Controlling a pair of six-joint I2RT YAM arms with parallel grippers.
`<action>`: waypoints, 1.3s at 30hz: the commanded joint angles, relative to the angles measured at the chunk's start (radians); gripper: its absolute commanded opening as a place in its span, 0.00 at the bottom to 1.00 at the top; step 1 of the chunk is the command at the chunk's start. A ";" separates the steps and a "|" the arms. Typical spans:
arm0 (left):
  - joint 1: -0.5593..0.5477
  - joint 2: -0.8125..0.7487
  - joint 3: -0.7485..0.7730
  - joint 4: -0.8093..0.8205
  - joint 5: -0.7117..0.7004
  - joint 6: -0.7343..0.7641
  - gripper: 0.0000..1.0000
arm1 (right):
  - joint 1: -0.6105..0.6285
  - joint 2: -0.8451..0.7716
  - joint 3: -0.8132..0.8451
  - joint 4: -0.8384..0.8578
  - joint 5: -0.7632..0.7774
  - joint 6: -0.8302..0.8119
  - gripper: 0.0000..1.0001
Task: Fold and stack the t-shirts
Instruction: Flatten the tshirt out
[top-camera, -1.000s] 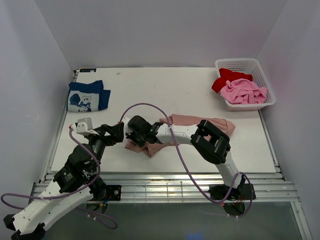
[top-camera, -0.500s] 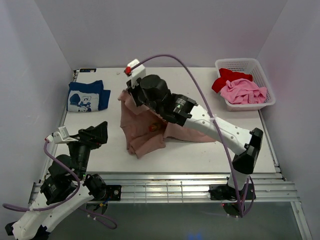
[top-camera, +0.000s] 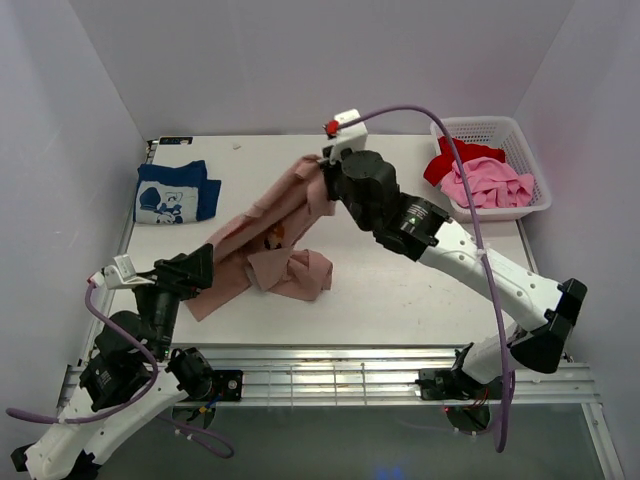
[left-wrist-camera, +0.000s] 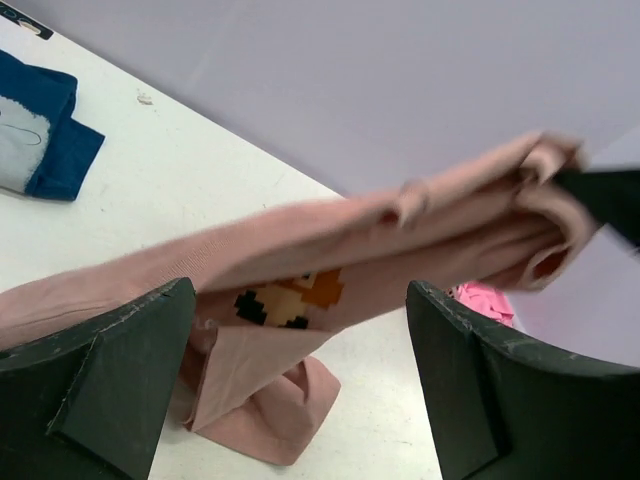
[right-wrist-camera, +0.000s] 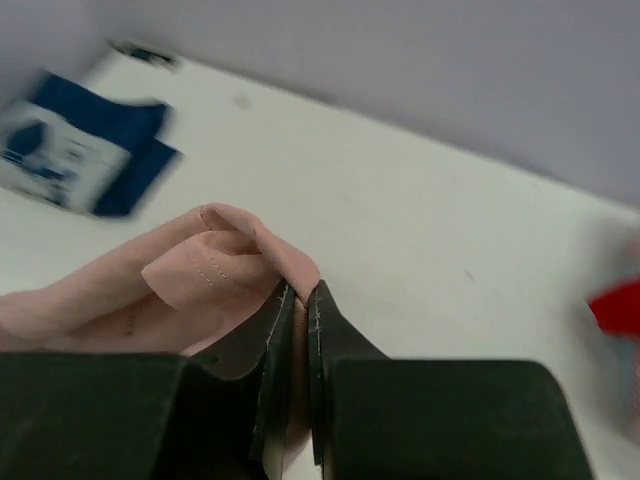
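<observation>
The dusty pink-tan t-shirt (top-camera: 262, 225) hangs stretched in a diagonal from the back middle of the table down to the front left, pixel print showing (left-wrist-camera: 285, 298). My right gripper (top-camera: 322, 178) is shut on its upper edge (right-wrist-camera: 235, 255) and holds it raised. My left gripper (top-camera: 200, 263) is open beside the shirt's low end; in the left wrist view the shirt spans in front of the wide-open fingers (left-wrist-camera: 130, 360). The navy t-shirt (top-camera: 175, 192) lies folded at the back left. The red t-shirt (top-camera: 452, 155) and bright pink t-shirt (top-camera: 487, 183) lie in the basket.
A white plastic basket (top-camera: 520, 135) stands at the back right corner. The shirt's loose part is bunched on the table (top-camera: 295, 272) near the front middle. White walls close the table on three sides. A metal rail (top-camera: 330, 360) runs along the near edge.
My right gripper has swung from the front middle up and to the back right, dragging the pink-tan shirt out into a long diagonal. My left arm drew back to the front left.
</observation>
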 joint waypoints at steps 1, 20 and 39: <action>0.004 -0.009 0.000 -0.012 0.005 -0.002 0.96 | -0.136 -0.131 -0.316 0.020 0.176 0.115 0.08; 0.004 0.368 -0.025 0.091 0.077 -0.045 0.96 | -0.282 -0.385 -0.706 0.076 -0.154 -0.018 0.79; 0.005 0.387 -0.085 0.202 0.076 0.021 0.97 | -0.241 0.529 -0.032 0.128 -0.793 -0.159 0.76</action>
